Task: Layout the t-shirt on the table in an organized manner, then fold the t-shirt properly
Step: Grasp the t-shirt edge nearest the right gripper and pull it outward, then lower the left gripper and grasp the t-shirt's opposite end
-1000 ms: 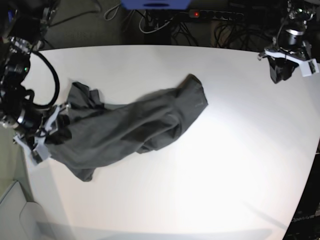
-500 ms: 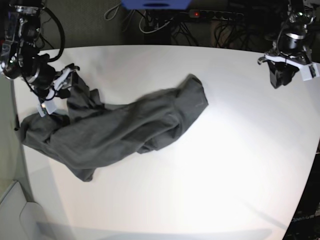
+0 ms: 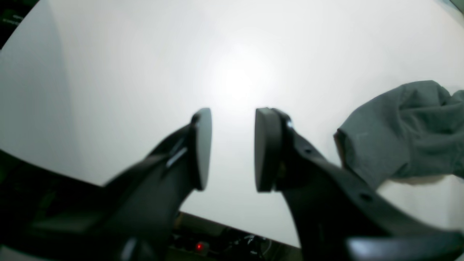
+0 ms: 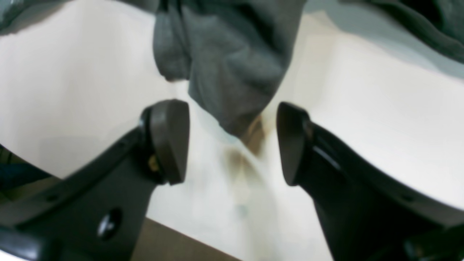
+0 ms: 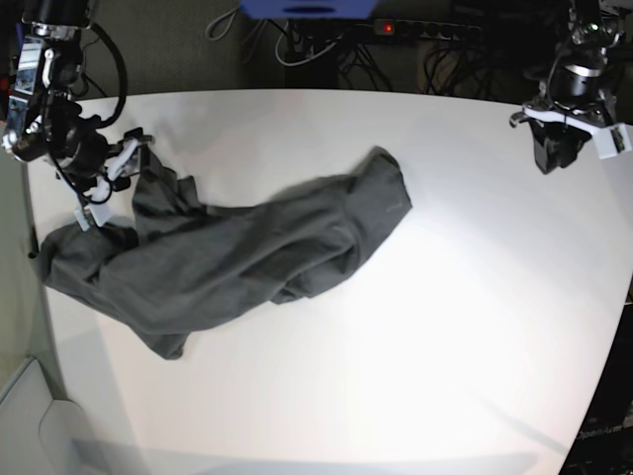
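Sprawling in a crumpled diagonal heap, the shirt (image 5: pixel 237 257) lay across the left half of the counter (image 5: pixel 445 297) in the base view, one end bunched at the counter's edge, the other reaching toward the middle. The right fingers (image 5: pixel 111 183) hung just above its bunched end, spread wide with nothing between them, a fold of cloth just ahead. The left fingers (image 5: pixel 556 148) hovered well apart over the far corner, parted and empty.
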